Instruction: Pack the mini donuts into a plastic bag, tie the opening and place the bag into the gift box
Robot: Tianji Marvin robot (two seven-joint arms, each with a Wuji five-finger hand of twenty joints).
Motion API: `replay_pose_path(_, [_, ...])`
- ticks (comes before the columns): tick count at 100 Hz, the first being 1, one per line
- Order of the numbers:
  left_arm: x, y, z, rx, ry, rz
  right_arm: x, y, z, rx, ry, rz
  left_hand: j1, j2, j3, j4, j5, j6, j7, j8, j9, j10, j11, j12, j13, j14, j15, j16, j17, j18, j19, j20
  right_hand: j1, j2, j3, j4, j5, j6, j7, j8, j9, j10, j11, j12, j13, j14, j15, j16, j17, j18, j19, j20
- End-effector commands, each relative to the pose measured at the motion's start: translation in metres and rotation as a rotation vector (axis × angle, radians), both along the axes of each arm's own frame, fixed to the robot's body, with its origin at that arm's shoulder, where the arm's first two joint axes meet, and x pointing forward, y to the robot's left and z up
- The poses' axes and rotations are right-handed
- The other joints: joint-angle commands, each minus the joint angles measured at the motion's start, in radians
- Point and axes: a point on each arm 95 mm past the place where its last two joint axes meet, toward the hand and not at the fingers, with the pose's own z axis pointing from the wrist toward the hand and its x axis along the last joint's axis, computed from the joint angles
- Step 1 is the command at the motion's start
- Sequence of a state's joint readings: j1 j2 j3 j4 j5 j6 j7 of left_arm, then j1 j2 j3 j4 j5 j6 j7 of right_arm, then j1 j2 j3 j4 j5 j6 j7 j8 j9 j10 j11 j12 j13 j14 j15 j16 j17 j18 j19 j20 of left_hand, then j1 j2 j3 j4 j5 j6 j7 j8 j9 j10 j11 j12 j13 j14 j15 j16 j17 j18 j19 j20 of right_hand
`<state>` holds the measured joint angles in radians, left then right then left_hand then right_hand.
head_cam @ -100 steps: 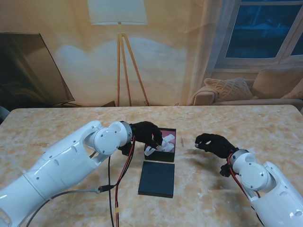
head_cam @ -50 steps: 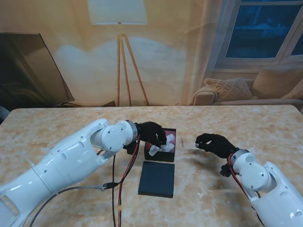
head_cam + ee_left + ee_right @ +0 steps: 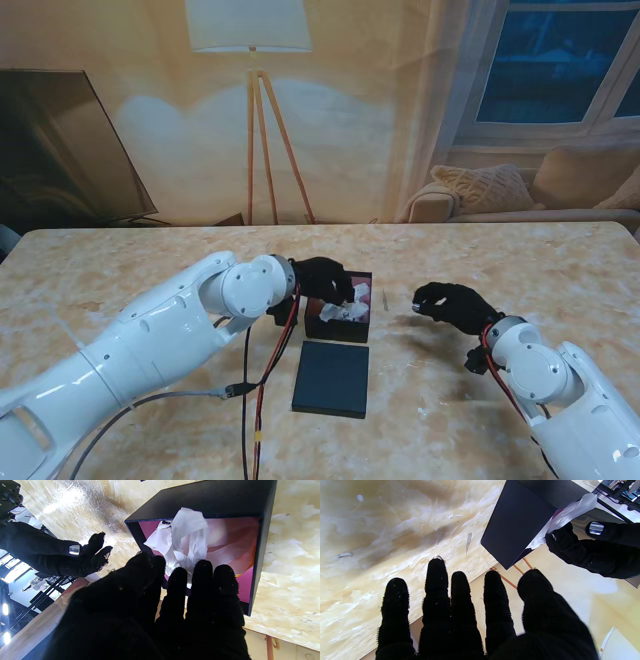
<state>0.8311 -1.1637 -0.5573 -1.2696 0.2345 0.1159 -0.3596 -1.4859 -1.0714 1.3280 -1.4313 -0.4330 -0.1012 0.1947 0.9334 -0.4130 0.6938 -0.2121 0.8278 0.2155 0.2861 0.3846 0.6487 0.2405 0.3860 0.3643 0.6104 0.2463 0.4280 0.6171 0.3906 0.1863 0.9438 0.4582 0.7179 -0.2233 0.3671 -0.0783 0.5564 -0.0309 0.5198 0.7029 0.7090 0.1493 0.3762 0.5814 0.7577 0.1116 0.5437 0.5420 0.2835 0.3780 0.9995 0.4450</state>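
Note:
The black gift box with its magenta lining stands mid-table. A crumpled white plastic bag lies inside it; the donuts cannot be made out. My left hand reaches over the box's left side, thumb and fingers opening from the bag's plastic. In the left wrist view its fingertips sit at the box's rim against the bag. My right hand hovers to the right of the box, fingers apart and holding nothing. In the right wrist view the bag sticks out past the box's wall.
The box's flat black lid lies on the table nearer to me than the box. Red and grey cables hang from my left arm beside the lid. The marble table stretches wide on both sides.
My left hand has moved a little to the right and lowered the bag deeper into the box. The right hand has stayed where it was.

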Motion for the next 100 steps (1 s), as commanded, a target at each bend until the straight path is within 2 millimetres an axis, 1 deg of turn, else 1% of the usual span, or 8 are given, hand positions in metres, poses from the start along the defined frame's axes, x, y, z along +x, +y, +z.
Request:
replay_pose_path(1, [-0.001,-0.004,0.001,-0.004,0.007,-0.006,-0.004,0.004,-0.005,0.004,0.019,0.011,0.022,0.031,-0.010,0.017,-0.022,-0.003,-0.020,0.007,-0.040,0.014,-0.016,-0.014,-0.034,0.014,-0.023,-0.030,-0.007,-0.028,-0.005,-0.022,0.022,0.016,-0.022,-0.020,0.010,-0.002,0.003,-0.013,0.023,-0.019,0.010,0.016,0.019,-0.020,0.022,0.035,0.005,0.007,0.023,0.003])
replay_pose_path(16, [-0.001,-0.004,-0.002,-0.006,0.005,-0.002,-0.005,0.004,-0.005,0.008,0.019,0.010,0.042,0.034,-0.011,0.022,-0.031,-0.023,-0.018,0.013,-0.059,-0.001,-0.017,-0.023,-0.049,-0.005,-0.037,-0.054,-0.014,-0.039,-0.007,-0.025,0.026,0.019,-0.028,-0.020,0.012,-0.001,0.005,-0.015,0.023,-0.019,0.011,0.016,0.021,-0.021,0.024,0.035,0.006,0.008,0.023,0.003])
replay_pose_path(41, [0.003,-0.007,-0.009,0.023,-0.040,-0.021,-0.005,0.005,-0.005,0.010,0.023,0.012,0.070,-0.077,0.116,0.026,-0.025,-0.090,0.077,0.014,-0.012,-0.055,0.043,-0.021,0.038,-0.052,0.017,-0.062,0.080,-0.100,0.037,-0.037,0.041,0.015,-0.032,-0.023,0.010,-0.001,0.014,-0.020,0.024,-0.018,0.012,0.016,0.022,-0.021,0.026,0.036,0.006,0.006,0.023,0.002])
replay_pose_path(61, [0.006,-0.013,-0.013,0.036,-0.068,-0.035,-0.005,0.004,-0.005,0.009,0.023,0.011,0.014,-0.147,0.235,0.075,-0.055,-0.106,0.161,-0.017,-0.008,-0.069,0.065,-0.018,0.077,-0.073,0.047,-0.031,0.130,-0.150,0.059,-0.042,0.046,0.010,-0.033,-0.024,0.008,-0.003,0.020,-0.024,0.024,-0.021,0.012,0.016,0.021,-0.021,0.026,0.036,0.007,0.006,0.023,0.002])
replay_pose_path(69, [0.006,-0.015,-0.015,0.044,-0.088,-0.029,-0.005,0.004,-0.005,0.009,0.024,0.013,0.015,-0.194,0.248,0.039,-0.054,-0.120,0.218,-0.017,0.010,-0.068,0.085,-0.007,0.113,-0.071,0.093,0.078,0.158,-0.165,0.110,-0.077,0.046,0.005,-0.032,-0.025,0.005,-0.009,0.024,-0.024,0.025,-0.021,0.013,0.016,0.021,-0.022,0.026,0.036,0.004,0.005,0.022,0.001])
replay_pose_path(81, [0.007,-0.018,-0.019,0.045,-0.120,-0.019,-0.005,0.004,-0.005,0.009,0.023,0.014,0.014,-0.283,0.263,-0.019,-0.042,-0.160,0.335,0.038,0.064,-0.068,0.125,0.034,0.184,-0.067,0.125,0.215,0.197,-0.179,0.179,-0.044,0.043,0.003,-0.029,-0.024,0.001,-0.014,0.025,-0.024,0.024,-0.020,0.013,0.017,0.021,-0.020,0.026,0.036,0.006,0.006,0.023,0.002])
replay_pose_path(90, [0.008,-0.018,-0.022,0.047,-0.135,-0.012,-0.005,0.004,-0.005,0.008,0.021,0.014,-0.001,-0.350,0.267,-0.058,-0.056,-0.200,0.490,0.075,0.106,-0.067,0.166,0.092,0.244,-0.066,0.162,0.298,0.231,-0.183,0.221,0.099,0.041,-0.002,-0.024,-0.023,-0.001,-0.014,0.027,-0.023,0.024,-0.023,0.013,0.017,0.021,-0.022,0.026,0.036,0.005,0.006,0.023,0.002])
replay_pose_path(100, [0.007,-0.018,-0.025,0.048,-0.141,-0.008,-0.005,0.003,-0.005,0.008,0.021,0.015,-0.022,-0.393,0.276,-0.075,-0.076,-0.220,0.593,0.114,0.120,-0.065,0.202,0.133,0.275,-0.071,0.197,0.331,0.240,-0.160,0.255,0.152,0.038,-0.007,-0.018,-0.022,-0.001,-0.017,0.029,-0.022,0.025,-0.022,0.014,0.017,0.022,-0.023,0.027,0.036,0.005,0.005,0.023,0.002])
